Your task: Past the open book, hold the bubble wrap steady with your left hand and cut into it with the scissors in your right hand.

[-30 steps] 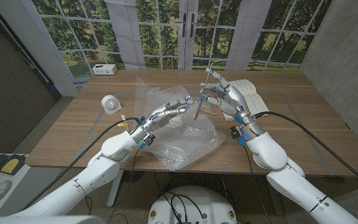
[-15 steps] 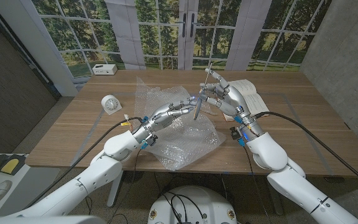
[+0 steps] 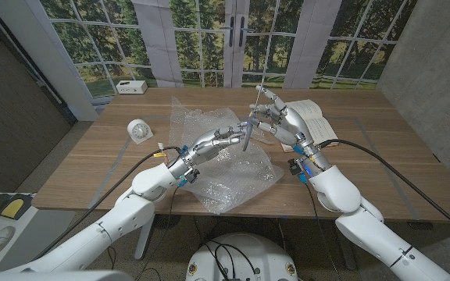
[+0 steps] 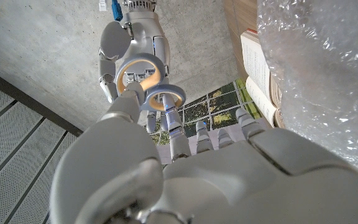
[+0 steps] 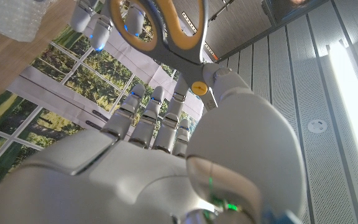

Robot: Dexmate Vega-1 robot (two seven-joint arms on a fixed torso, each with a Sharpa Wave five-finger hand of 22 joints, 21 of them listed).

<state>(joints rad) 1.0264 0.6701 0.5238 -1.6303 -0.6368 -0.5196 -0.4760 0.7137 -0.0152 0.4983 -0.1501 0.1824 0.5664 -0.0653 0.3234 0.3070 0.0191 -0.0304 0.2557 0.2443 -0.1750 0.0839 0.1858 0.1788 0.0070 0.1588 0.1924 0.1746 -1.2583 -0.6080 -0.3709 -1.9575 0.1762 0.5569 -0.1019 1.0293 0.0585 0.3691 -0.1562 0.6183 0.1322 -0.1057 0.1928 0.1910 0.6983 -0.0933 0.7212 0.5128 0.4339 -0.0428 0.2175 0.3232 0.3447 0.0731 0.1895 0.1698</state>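
Note:
A crumpled clear bubble wrap (image 3: 233, 176) sheet lies across the middle of the wooden table (image 3: 366, 168); it also shows in the left wrist view as bubble wrap (image 4: 328, 81). My right hand (image 3: 283, 125) is raised above the sheet's far right part and grips orange-handled scissors (image 3: 248, 129) with the blades pointing away and the ring handles toward my left hand. The ring handles of the scissors (image 4: 145, 78) and the scissors (image 5: 163, 31) show close up. My left hand (image 3: 213, 140) hovers over the wrap with its fingers stretched to the scissors' ring handles, holding nothing. The open book (image 3: 315, 117) lies behind my right hand.
A small white clock (image 3: 139, 130) stands left of the wrap. A white box (image 3: 132, 87) sits at the table's far left edge. Bare wood lies to the right near the book, whose pages (image 4: 260, 74) show beside the wrap.
My left hand has reached further forward and to the right, its fingertips now at the scissors' ring handles. The right hand with the scissors has barely moved.

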